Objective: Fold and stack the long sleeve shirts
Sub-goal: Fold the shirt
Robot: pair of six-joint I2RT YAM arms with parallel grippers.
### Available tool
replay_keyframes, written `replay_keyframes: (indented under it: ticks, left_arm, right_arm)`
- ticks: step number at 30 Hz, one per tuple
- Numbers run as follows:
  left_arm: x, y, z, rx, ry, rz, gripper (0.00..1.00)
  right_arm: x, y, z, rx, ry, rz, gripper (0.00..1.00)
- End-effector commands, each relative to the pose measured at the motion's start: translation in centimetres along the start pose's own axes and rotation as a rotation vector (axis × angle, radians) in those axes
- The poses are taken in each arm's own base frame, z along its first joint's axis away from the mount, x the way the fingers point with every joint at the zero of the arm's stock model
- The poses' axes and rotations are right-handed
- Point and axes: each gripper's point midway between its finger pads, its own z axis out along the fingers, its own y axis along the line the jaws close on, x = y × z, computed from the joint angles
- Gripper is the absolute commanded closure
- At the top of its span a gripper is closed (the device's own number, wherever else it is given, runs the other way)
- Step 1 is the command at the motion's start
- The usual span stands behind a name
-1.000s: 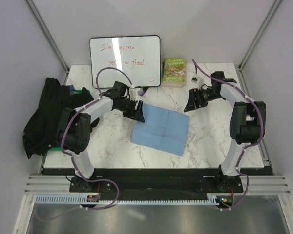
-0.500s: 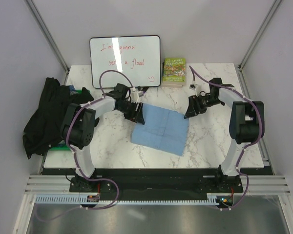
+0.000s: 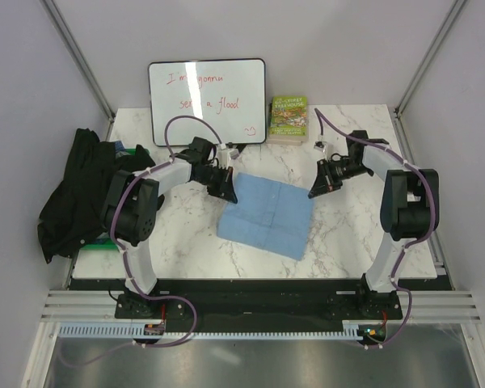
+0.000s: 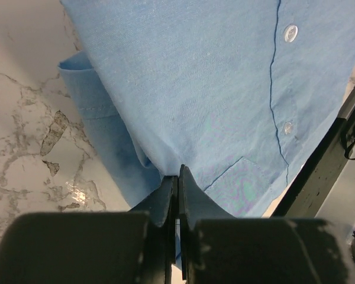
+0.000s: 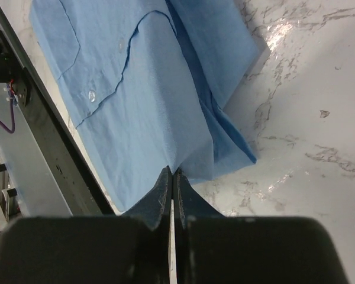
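Light blue woven cotton, smooth and thin, makes up the light blue shirt [image 3: 267, 217], which lies folded into a rough rectangle near the middle of the counter [image 3: 356, 234], its long sides running slightly askew to the counter's edges. The counter is white marble-patterned stone with grey veins and a glossy sheen. The left claw [image 3: 230, 194] sits about midway along the folded shirt's left edge, and in the left wrist view its dark, wedge-shaped fingers are pressed flat together with the cloth's edge pinched between the tips; layered folds fan out from that point. Small pale round buttons [image 4: 290, 33] line a stitched placket on the top layer. The right claw [image 3: 311, 192] is at the shirt's far-right corner, its jaws likewise closed tight on the fabric, which draws to a peak at the tips while lower layers spread flat on the stone below. The black shirt [image 3: 77, 190] is a soft, crumpled heap at the counter's left edge, spilling over the side, with a strip of something green showing beneath it that I cannot identify. At the far edge a rectangular whiteboard [image 3: 208, 101] with rounded corners and red handwriting leans upright, and just beside it to the right stands a small green-covered book [image 3: 288, 120].
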Motion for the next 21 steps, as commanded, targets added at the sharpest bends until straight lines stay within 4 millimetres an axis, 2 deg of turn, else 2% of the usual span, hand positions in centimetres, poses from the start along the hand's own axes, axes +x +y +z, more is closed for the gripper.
replay_keyframes:
  ticks: [1, 5, 6, 9, 12, 13, 16, 18, 19, 20, 21]
  left_arm:
    - [-1.0, 0.0, -0.5, 0.005, -0.046, 0.013, 0.98]
    - [-1.0, 1.4, 0.1, -0.032, -0.040, 0.007, 0.98]
    - [-1.1, 2.0, 0.4, -0.049, -0.041, 0.004, 0.98]
    - [-1.5, 3.3, 0.7, -0.099, -0.046, -0.003, 0.92]
    - [-1.9, 3.9, 0.4, -0.109, -0.055, -0.029, 0.88]
    - [-2.0, 3.9, 0.2, -0.114, -0.061, -0.033, 0.80]
    - [-2.9, 3.7, -1.1, -0.116, -0.090, -0.042, 0.65]
    - [-3.1, 3.3, -2.1, -0.102, -0.115, -0.050, 0.62]
    - [-3.7, 2.5, -3.1, -0.092, -0.140, -0.039, 0.60]
    - [-3.3, 1.9, -3.6, -0.070, -0.148, -0.057, 0.59]
    - [-3.3, 1.2, -4.1, -0.055, -0.155, -0.053, 0.57]
  right_arm:
    - [-1.5, 1.4, -1.8, 0.031, -0.012, -0.010, 1.00]
    - [-0.9, -2.1, -0.5, 0.114, 0.030, 0.027, 1.00]
    - [-1.5, -3.1, -0.2, 0.138, 0.007, 0.015, 1.00]
    - [-2.2, -5.4, 0.7, 0.194, -0.015, 0.030, 1.00]
    - [-3.3, -7.1, 1.1, 0.228, -0.032, 0.030, 1.00]
    - [-3.5, -7.7, 1.3, 0.233, -0.032, 0.033, 1.00]
    - [-3.9, -8.3, 1.2, 0.256, -0.029, 0.026, 1.00]
    - [-4.7, -8.2, 1.0, 0.261, -0.045, 0.024, 1.00]
    - [-5.2, -7.9, 0.8, 0.255, -0.056, 0.025, 1.00]
    - [-5.4, -7.6, 0.6, 0.251, -0.064, 0.028, 1.00]
    - [-5.8, -7.2, 0.4, 0.244, -0.075, 0.029, 0.93]
